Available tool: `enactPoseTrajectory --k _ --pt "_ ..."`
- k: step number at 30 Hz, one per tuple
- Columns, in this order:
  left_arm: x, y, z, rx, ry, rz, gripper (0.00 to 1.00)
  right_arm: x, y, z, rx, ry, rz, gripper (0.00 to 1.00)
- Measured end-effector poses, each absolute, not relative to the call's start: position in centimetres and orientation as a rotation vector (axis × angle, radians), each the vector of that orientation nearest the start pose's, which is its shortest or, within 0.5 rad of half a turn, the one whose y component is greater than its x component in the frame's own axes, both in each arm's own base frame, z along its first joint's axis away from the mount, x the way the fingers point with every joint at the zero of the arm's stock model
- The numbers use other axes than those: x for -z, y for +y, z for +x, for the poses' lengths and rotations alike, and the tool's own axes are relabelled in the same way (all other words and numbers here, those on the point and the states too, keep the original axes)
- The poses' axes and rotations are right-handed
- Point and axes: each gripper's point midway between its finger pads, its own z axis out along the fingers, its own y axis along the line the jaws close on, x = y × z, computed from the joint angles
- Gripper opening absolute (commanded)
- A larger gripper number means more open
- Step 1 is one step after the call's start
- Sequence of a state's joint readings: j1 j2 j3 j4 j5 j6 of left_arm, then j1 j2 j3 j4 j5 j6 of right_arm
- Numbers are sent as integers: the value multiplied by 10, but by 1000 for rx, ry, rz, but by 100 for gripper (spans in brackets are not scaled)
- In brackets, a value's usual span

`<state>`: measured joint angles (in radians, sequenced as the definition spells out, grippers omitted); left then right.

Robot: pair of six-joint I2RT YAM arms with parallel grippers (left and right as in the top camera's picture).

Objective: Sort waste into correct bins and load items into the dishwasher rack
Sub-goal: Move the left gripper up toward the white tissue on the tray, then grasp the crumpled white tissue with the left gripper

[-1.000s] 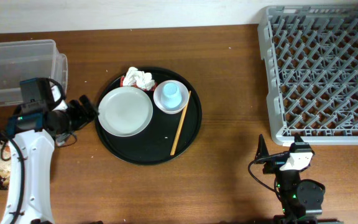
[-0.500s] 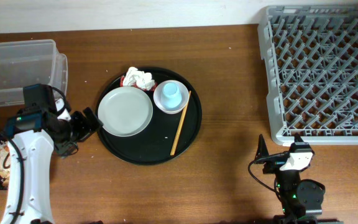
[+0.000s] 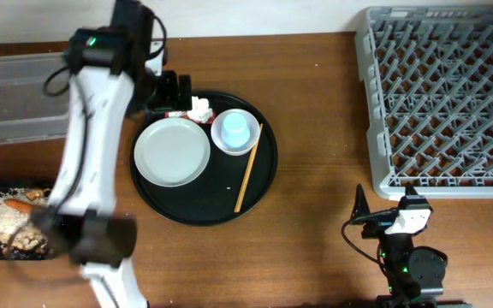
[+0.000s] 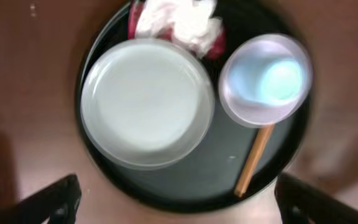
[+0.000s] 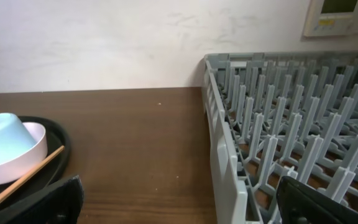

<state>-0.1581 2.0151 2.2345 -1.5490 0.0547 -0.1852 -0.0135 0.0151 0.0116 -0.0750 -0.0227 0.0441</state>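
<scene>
You have a brown wood-grain table (image 3: pixel 315 128) filling the overhead view, its top dotted with a few pale specks. Behind its far edge stands a plain off-white wall (image 5: pixel 104 43), evenly lit, with a beige rectangular wall panel (image 5: pixel 344 15) mounted at your upper right.

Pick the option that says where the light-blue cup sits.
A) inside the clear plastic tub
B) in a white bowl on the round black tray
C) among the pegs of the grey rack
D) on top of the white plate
B: the overhead view shows the light-blue cup resting in a white bowl on the round black tray, beside the white plate rather than on it.
</scene>
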Motion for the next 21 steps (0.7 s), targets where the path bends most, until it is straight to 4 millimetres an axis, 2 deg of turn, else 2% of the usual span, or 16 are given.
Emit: enactPoseTrajectory --k 2,5,7,14,15,16,17,21 --pt "-197 -76 451 95 2910 -19 96 -158 1 246 -42 1648 31 98" --pt "-165 -77 472 70 2925 -14 96 -158 1 246 -42 1648 31 98" --pt "-163 -78 480 72 2904 -15 99 -158 1 246 -42 1648 30 98" --pt "-178 -90 512 156 2760 -12 99 -158 1 246 -42 1648 31 98" --pt "-179 -91 518 161 2737 -11 98 -158 1 246 -42 1648 30 98" --pt "-177 -91 522 162 2727 -10 89 -158 1 246 -42 1648 31 98" --pt "-173 -92 527 163 2722 -10 83 -158 1 246 -42 1648 30 98" --pt "-139 -94 539 159 2752 -15 80 -158 1 246 -42 1648 31 98"
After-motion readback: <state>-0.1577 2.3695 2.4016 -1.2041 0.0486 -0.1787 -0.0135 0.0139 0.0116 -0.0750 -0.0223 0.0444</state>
